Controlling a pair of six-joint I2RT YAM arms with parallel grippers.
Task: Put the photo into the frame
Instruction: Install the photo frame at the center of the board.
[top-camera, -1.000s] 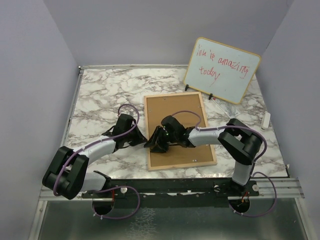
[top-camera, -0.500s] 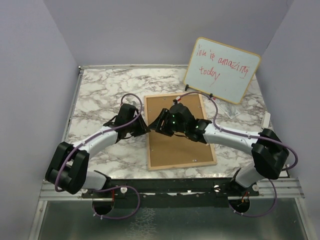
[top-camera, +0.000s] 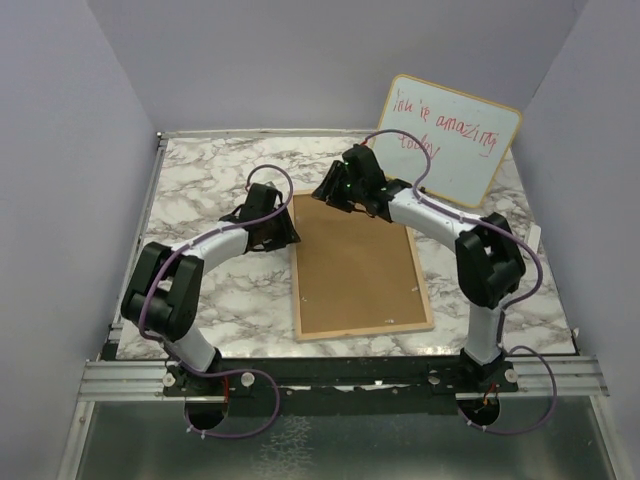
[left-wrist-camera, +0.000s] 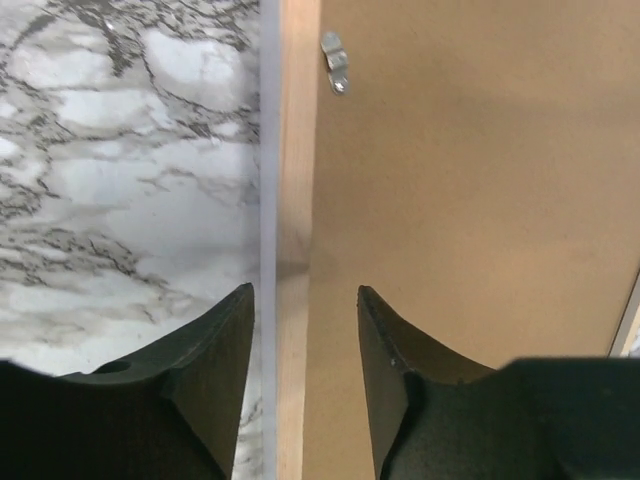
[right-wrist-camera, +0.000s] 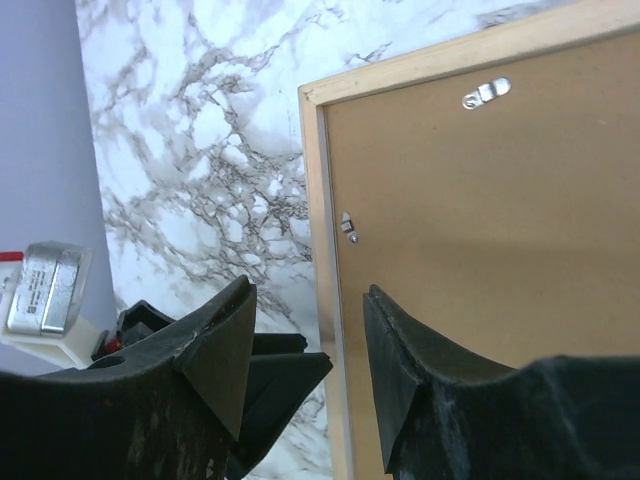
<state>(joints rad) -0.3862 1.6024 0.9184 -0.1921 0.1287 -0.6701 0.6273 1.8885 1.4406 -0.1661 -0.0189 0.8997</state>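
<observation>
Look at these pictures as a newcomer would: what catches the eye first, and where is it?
A wood-railed frame lies back-up in the middle of the marble table, its brown backing board showing. A whiteboard with red handwriting stands at the far right. The left claw hangs open above the frame's left rail, and the right claw hangs open by its far left corner.

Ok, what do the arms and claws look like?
Both alike: the left arm and right arm have white tube sections between bulky black joints, with a purple cable looping along each. The left claw and right claw have two matte black, tapering fingers.
</observation>
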